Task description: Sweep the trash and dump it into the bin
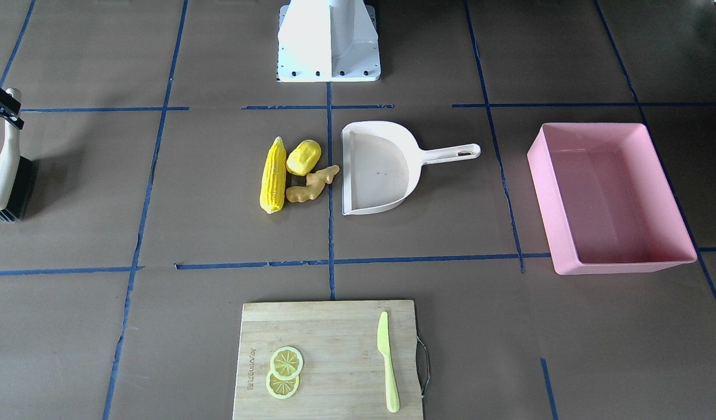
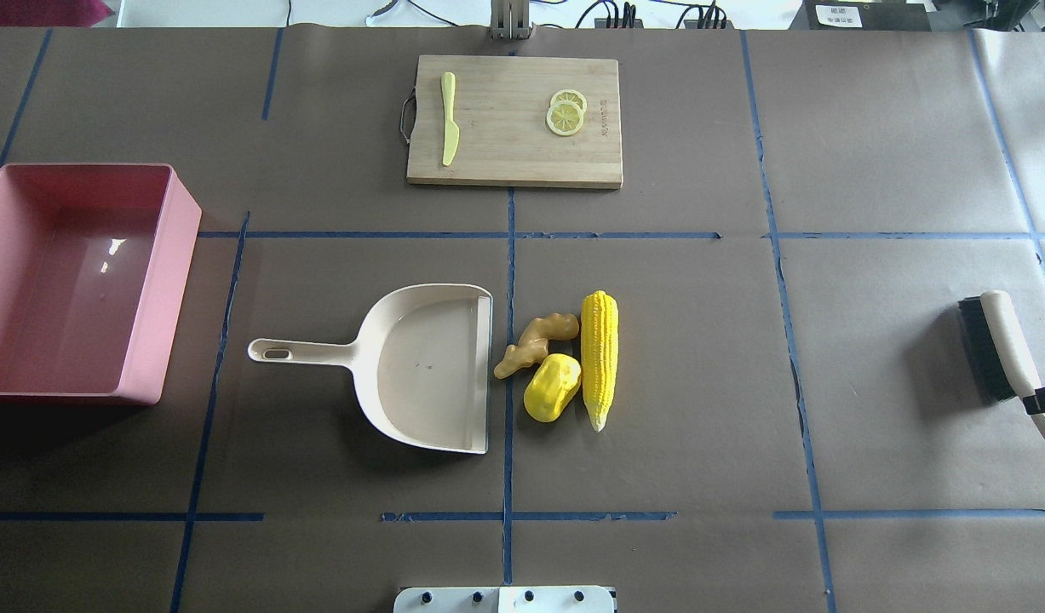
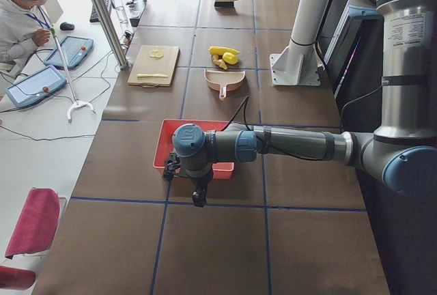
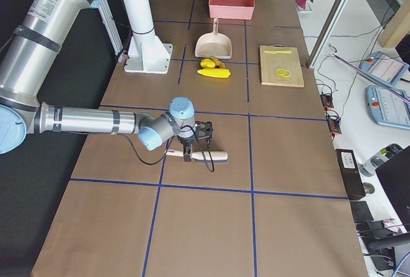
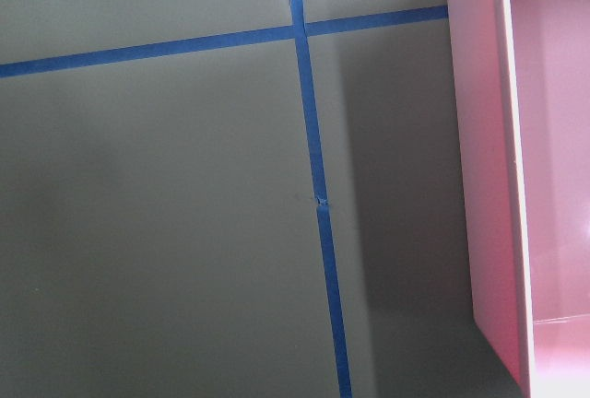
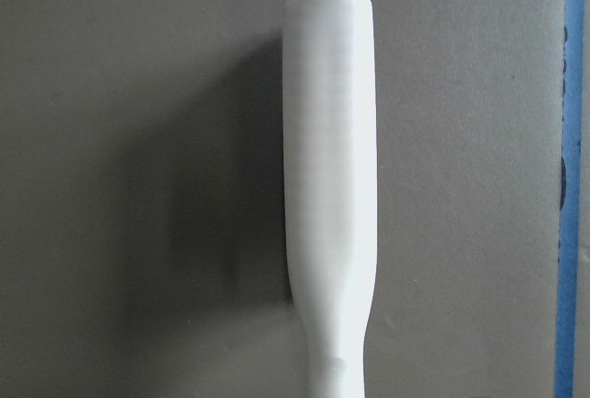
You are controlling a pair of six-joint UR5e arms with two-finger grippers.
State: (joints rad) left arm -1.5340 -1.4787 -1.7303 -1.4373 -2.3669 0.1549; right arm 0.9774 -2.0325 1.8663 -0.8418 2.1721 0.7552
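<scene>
At the far middle of my table [image 2: 658, 383] lies a wooden cutting board [image 2: 505, 145], wire handle [image 2: 405, 115] at its left end. A lime-green knife [image 2: 448, 119] lies on its left part, two overlapping lemon slices [image 2: 566, 113] on its right.

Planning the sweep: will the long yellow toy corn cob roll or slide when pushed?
Probably rolls: the long yellow toy corn cob is round and lies parallel to the mouth of the cream plastic dustpan. Its tapered tip may make it veer.
</scene>
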